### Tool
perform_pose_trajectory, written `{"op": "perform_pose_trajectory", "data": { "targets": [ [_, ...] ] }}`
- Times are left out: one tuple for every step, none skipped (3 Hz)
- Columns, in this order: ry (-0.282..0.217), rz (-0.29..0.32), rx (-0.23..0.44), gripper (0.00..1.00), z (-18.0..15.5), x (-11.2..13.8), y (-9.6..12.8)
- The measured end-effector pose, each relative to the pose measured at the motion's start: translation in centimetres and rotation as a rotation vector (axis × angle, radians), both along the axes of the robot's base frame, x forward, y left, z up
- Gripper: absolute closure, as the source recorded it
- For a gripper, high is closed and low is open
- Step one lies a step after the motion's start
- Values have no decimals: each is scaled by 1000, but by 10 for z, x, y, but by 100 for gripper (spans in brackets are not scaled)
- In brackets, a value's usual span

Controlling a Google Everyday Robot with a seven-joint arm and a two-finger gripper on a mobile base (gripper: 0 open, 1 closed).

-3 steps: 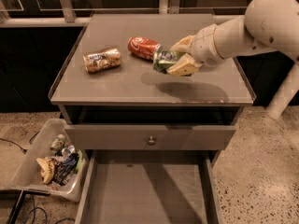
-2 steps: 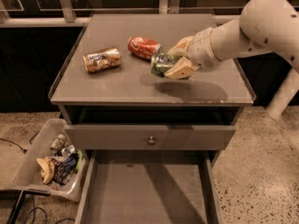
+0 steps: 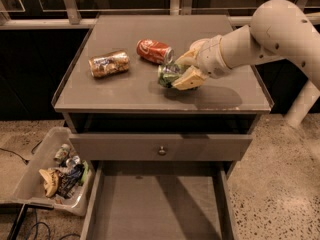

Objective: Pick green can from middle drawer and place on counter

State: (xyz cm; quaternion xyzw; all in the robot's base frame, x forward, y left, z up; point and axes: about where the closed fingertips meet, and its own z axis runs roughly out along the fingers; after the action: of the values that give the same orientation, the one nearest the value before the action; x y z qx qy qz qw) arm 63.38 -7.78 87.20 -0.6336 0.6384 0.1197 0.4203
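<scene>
Our claw (image 3: 181, 72) clasps the green can (image 3: 167, 76) low over the tabletop (image 3: 125, 91), beside the red cola can (image 3: 154, 51); the middle drawer (image 3: 155, 206) stands open below.

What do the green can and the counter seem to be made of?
The green can: probably thin metal, glossy; it shows glints and dents. The counter: smooth dull grey, maybe laminate or painted metal, unclear which. The gripper, shut on the can, is over the counter, near its middle.
</scene>
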Motion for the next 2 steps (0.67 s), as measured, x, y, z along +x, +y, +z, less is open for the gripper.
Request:
{"op": "perform_pose_trajectory", "data": {
  "targets": [
    [0,0,0,82,0,0,0],
    [0,0,0,59,0,0,0]
  ]
}}
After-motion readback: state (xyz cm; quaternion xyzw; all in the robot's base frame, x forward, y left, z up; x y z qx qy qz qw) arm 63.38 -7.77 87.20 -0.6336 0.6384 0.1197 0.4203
